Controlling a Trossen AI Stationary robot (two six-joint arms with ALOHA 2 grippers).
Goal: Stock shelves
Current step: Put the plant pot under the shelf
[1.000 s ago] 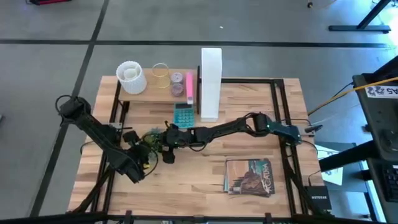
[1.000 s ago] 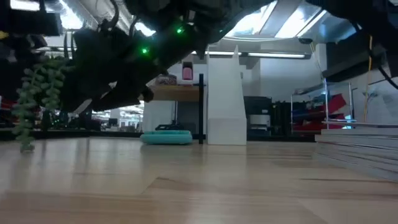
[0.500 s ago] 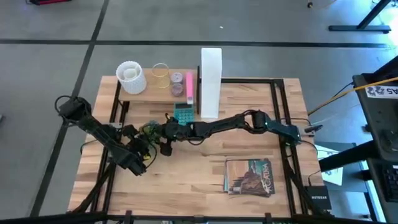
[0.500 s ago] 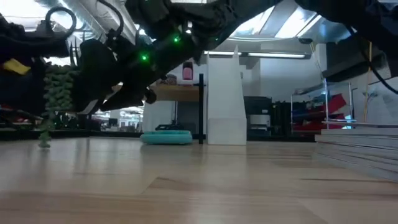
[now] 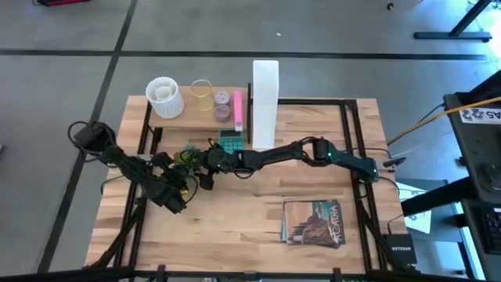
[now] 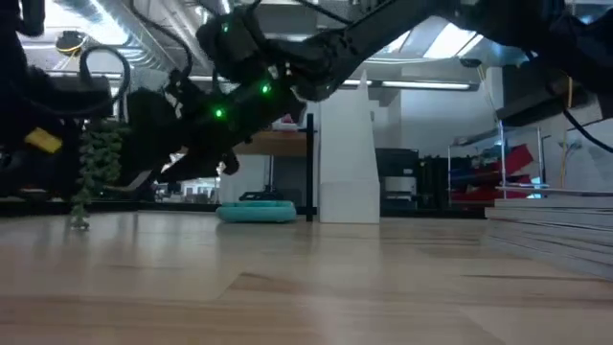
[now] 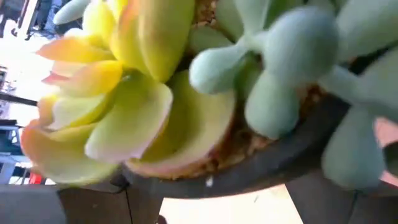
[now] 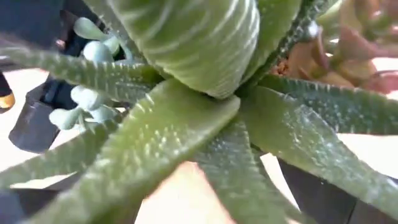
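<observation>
A dark pot of mixed succulents (image 5: 188,159) hangs between my two grippers over the table's left middle. My left gripper (image 5: 178,174) comes at it from the near left and my right gripper (image 5: 205,166) from the right. The low view shows its trailing green strands (image 6: 96,168) hanging down to just above the tabletop. The wood shelf (image 5: 196,117) stands at the far left, with the white upright file box (image 5: 264,102) beside it. Leaves fill both wrist views and hide the fingers. My left gripper is at the pot's dark rim (image 7: 280,162) on its near-left side; leaves and the pot hide the fingers, so the kind of hold cannot be told. The pot is lifted clear of the table. My right gripper is at the pot's right side (image 8: 311,186), coming in level from the table's right. The spiky green plant hides the place of contact.
On the shelf stand a white ribbed vase (image 5: 164,95), a clear glass (image 5: 202,90) and pink items (image 5: 227,108). A teal calculator (image 5: 229,143) lies in front of the shelf. A stack of thin books or magazines lies at the near right.
Both grippers have carried the pot together toward the table's far edge and the shelf. The trailing strands have gone farther from the low camera and still hang free.
</observation>
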